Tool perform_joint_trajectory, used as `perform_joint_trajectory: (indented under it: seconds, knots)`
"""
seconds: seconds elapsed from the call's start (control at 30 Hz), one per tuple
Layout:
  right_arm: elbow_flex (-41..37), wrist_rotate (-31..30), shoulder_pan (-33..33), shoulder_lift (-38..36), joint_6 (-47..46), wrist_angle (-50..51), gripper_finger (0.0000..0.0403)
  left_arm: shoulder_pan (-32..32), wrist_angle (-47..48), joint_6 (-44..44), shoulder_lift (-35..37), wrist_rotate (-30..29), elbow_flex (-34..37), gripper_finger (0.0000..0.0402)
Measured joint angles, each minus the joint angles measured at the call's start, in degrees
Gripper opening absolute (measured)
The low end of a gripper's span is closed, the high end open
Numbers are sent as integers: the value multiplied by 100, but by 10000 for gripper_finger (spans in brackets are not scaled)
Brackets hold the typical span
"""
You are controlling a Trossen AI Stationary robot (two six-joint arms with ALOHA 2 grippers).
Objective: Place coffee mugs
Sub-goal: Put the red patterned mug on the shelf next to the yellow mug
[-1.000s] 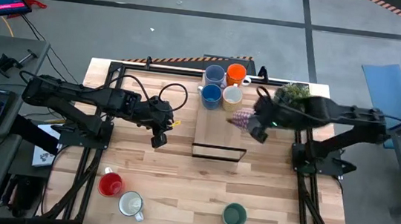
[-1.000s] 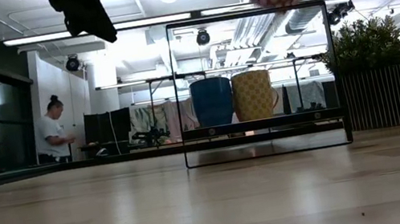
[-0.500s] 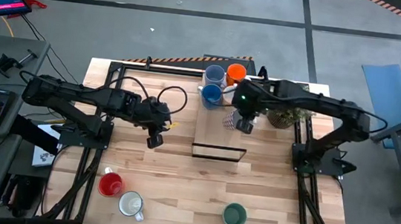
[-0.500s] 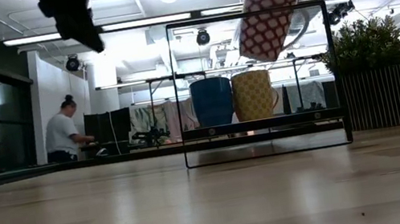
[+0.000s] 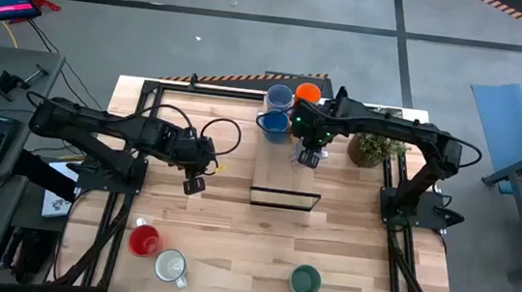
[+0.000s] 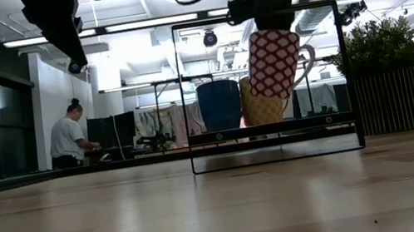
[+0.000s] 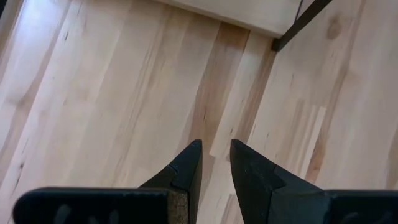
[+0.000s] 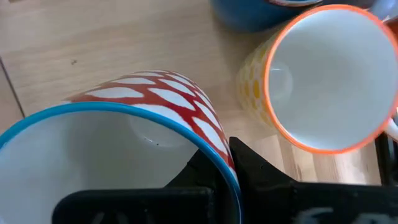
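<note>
My right gripper (image 5: 306, 157) is shut on a red-and-white patterned mug (image 6: 274, 62) with a blue rim. It hangs above the black wire rack (image 6: 272, 128), in front of a yellow-dotted mug (image 8: 323, 74) and a dark blue mug (image 6: 219, 104) standing on the rack. A light blue mug (image 5: 279, 97) and an orange mug (image 5: 307, 93) stand behind these. Red (image 5: 144, 241), white (image 5: 169, 266) and green (image 5: 304, 282) mugs stand on their bases near the table's near edge. My left gripper (image 7: 216, 152) hovers over bare wood left of the rack, a narrow gap between its fingers, nothing in it. My right gripper pinches the patterned mug's wall at the blue rim (image 8: 219, 160), one finger inside the mug and the other finger (image 8: 264, 180) outside. The fingers come from above, pointing down. The mug hangs below them, nearly upright, clear of the rack, its handle (image 6: 310, 65) toward the plant.
A small potted plant (image 5: 372, 150) stands right of the rack. The rack's tall wire frame (image 6: 183, 95) surrounds the shelf. A person stands at a bench in the room behind (image 6: 68, 139). Bare wood lies between the rack and the near mugs.
My right gripper has carried the patterned mug from beside the plant toward the table's left and down over the rack. The mug has come from tilted to nearly upright. My left gripper has tipped a little further down.
</note>
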State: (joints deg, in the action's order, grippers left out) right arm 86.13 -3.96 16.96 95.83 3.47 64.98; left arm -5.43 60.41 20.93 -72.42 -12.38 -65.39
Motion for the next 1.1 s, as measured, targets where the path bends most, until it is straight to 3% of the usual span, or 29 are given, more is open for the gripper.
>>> perform_joint_trajectory:
  seconds: [0.43,0.87,1.1]
  knots:
    - [0,-496,-4,439,-64,-10,0,2,-1,4,0,-5,0,74]
    - [0,-457,43,630,-54,-92,1,2,-3,105,0,-5,0,74]
    - [0,-402,43,628,-95,-89,23,2,-4,157,0,-5,0,74]
